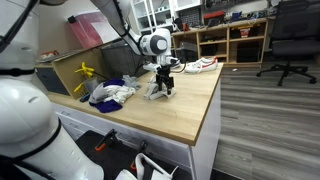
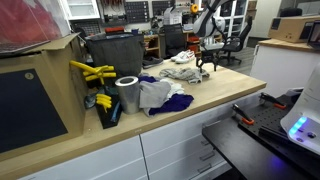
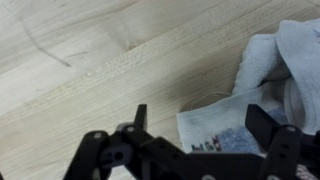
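- The gripper (image 1: 163, 82) hangs, jaws apart, low over a white cloth (image 1: 157, 93) on the wooden table (image 1: 195, 105).
- A heap of white and blue cloths (image 1: 110, 93) lies nearby (a yellow tool (image 1: 85, 72) behind it).

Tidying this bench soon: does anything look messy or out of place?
Crumpled white cloths and a blue cloth lie strewn in loose heaps across the wooden counter, unfolded. The open gripper hovers at one white heap.

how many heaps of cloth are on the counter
2. One white heap lies below the open gripper; one white and blue heap sits further along the counter, by the yellow tools. Folds may hide more pieces.
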